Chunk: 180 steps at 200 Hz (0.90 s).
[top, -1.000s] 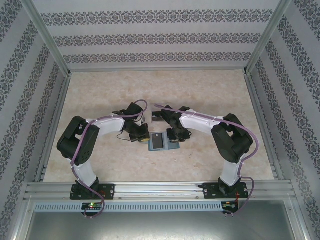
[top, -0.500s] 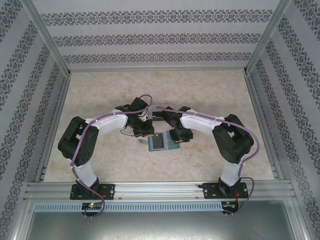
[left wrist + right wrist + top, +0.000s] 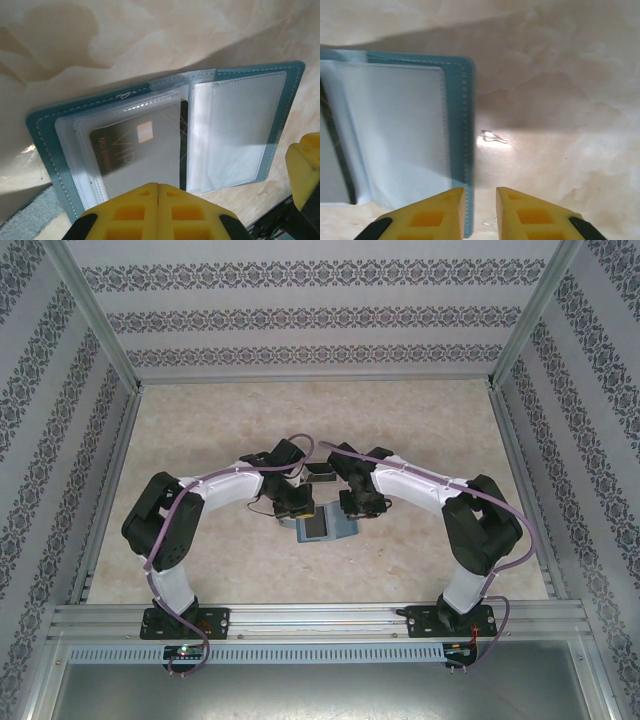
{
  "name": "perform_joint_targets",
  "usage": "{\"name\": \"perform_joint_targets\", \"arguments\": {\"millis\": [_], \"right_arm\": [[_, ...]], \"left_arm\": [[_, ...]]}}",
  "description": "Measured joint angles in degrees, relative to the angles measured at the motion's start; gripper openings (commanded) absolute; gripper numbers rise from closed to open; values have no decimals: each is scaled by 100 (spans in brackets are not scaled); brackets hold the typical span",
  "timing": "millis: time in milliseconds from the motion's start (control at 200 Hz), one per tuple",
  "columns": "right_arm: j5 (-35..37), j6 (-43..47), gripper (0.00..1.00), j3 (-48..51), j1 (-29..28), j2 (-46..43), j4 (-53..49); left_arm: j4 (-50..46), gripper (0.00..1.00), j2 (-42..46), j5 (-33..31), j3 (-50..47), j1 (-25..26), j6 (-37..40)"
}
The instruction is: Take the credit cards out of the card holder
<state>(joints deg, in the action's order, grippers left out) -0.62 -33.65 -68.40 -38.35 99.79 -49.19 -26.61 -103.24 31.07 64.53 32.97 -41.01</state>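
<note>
Card holder, open at the middle of the table, light and floppy, between closed left gripper and slightly parted right gripper; sleeved card, stiff and slick, likely best pinched at its edge.

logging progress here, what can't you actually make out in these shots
- Left wrist view: the credit card's printed number is blurred behind the plastic sleeve, and the left gripper hides its near edge.
- Right wrist view: most of the card holder's left half; the frame's left edge cuts it off.
</note>
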Motion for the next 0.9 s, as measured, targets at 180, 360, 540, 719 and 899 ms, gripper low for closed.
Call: {"name": "perform_joint_targets", "arguments": {"millis": [180, 360, 540, 719, 899], "right_arm": [[-734, -68, 24, 0, 50, -76, 470], [-1670, -299, 19, 179, 114, -70, 1268], [-2302, -546, 16, 326, 151, 127, 1897], [-2583, -673, 16, 396, 153, 428, 2238], [-2601, -715, 21, 420, 188, 474, 2293]], "left_arm": [[46, 4, -44, 0, -13, 57, -66], [142, 4, -83, -7, -66, 107, -140], [157, 3, -109, -28, -116, 116, -149], [153, 3, -118, -98, -120, 116, -149], [155, 3, -136, -131, -120, 116, -146]]}}
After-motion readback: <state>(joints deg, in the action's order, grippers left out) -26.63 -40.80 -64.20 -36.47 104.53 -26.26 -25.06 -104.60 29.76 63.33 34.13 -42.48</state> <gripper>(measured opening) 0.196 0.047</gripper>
